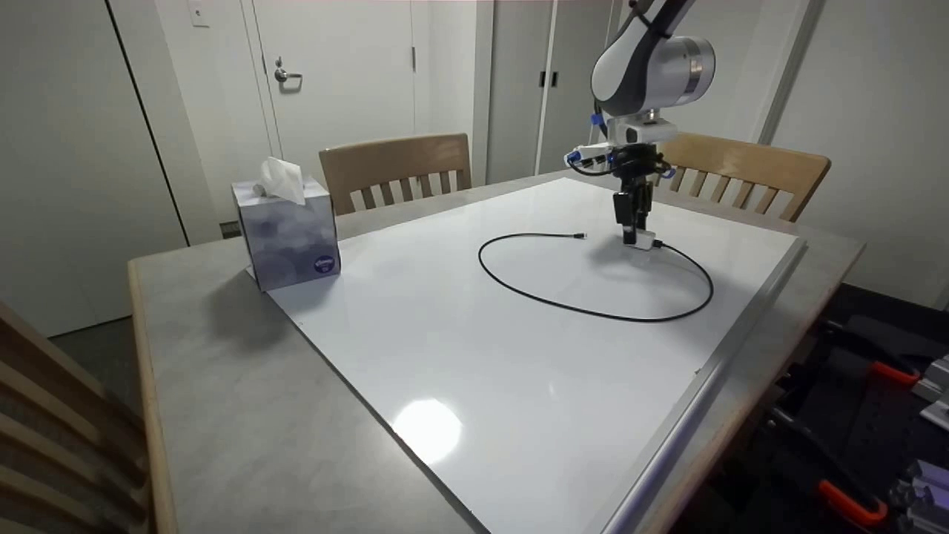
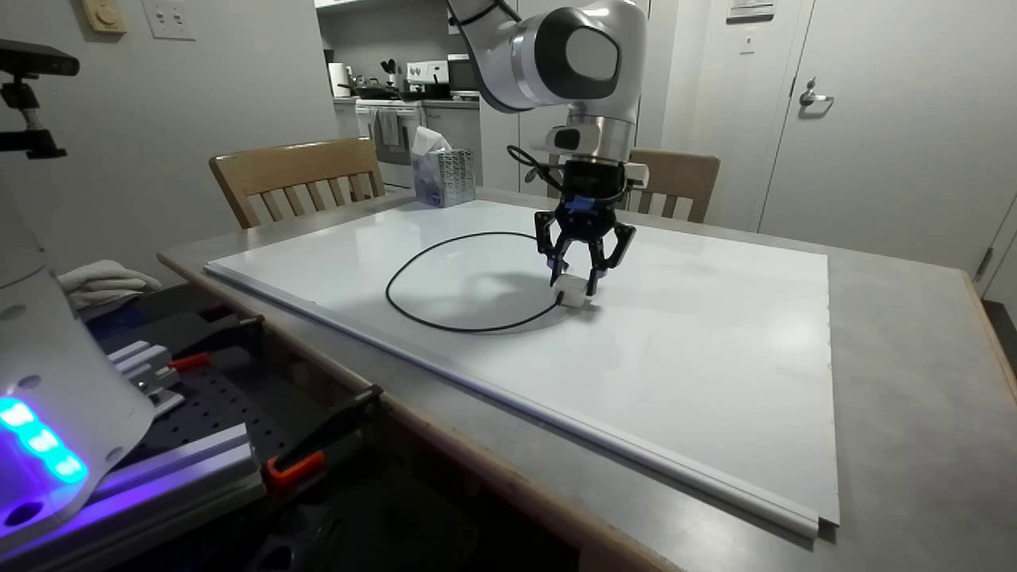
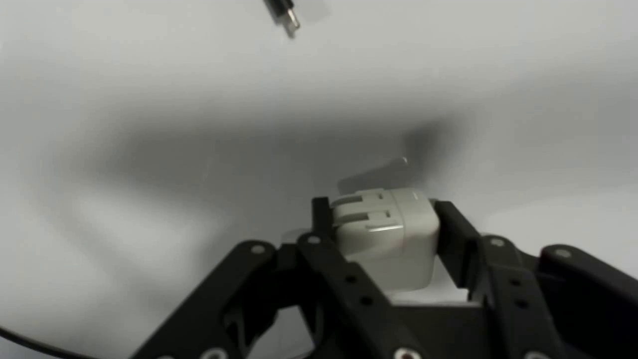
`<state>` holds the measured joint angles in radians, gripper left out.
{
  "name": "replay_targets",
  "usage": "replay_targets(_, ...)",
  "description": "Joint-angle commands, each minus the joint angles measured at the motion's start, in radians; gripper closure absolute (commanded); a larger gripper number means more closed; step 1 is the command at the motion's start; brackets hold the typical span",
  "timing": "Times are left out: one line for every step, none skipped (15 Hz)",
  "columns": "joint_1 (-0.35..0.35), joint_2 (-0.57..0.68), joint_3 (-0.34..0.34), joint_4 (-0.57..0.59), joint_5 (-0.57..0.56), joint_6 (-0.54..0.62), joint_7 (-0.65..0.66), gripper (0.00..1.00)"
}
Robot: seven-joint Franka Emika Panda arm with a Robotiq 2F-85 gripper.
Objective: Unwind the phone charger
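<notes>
In an exterior view, the phone charger (image 1: pixel 545 300) lies on the white board (image 1: pixel 415 319), which covers a part of the tabletop (image 1: pixel 222 415). The end effector (image 1: pixel 637 234) is directly at its plug (image 1: pixel 643 241). The black cable (image 1: pixel 641 320) leaves the plug on the right side of this view, bends toward the camera and returns on the left, as one wide loop without crossing. The small connector (image 1: pixel 580 236) rests near the end effector, to the left here, its tip pointing toward it.

In an exterior view, the fingers (image 2: pixel 593 281) stand one on each side of the plug. The loop extends to the left, and its far part passes behind the end effector; the connector I cannot make out.

In the wrist view, both fingers touch the plug, so the end effector grips it; whether it is lifted, I cannot tell. The connector lies well apart, toward the top of this view.

In my judgement, the two ends are too near each other, so the plug should probably travel away from the connector to stretch the loop.
</notes>
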<state>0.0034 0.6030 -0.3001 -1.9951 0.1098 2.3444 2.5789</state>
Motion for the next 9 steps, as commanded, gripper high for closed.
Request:
replay_targets(-0.022,0.009,0.0,0.022,0.002,-0.052,0.085,0.72)
replay_targets(0.088,0.039,-0.137,0.032,0.12,-0.076,0.04,0.72)
replay_targets(0.104,0.049,-0.169,0.037,0.165,-0.092,0.04,0.72)
replay_targets(0.148,0.071,-0.237,0.044,0.228,-0.115,0.031,0.72)
replay_targets(0.183,0.101,-0.302,0.052,0.29,-0.13,0.027,0.72)
replay_targets(0.221,0.13,-0.365,0.057,0.354,-0.15,0.026,0.72)
replay_targets(0.251,0.165,-0.42,0.062,0.423,-0.165,0.025,0.72)
replay_targets(0.267,0.195,-0.46,0.07,0.494,-0.193,0.024,0.72)
replay_targets(0.221,0.118,-0.384,0.027,0.396,-0.144,0.024,0.47)
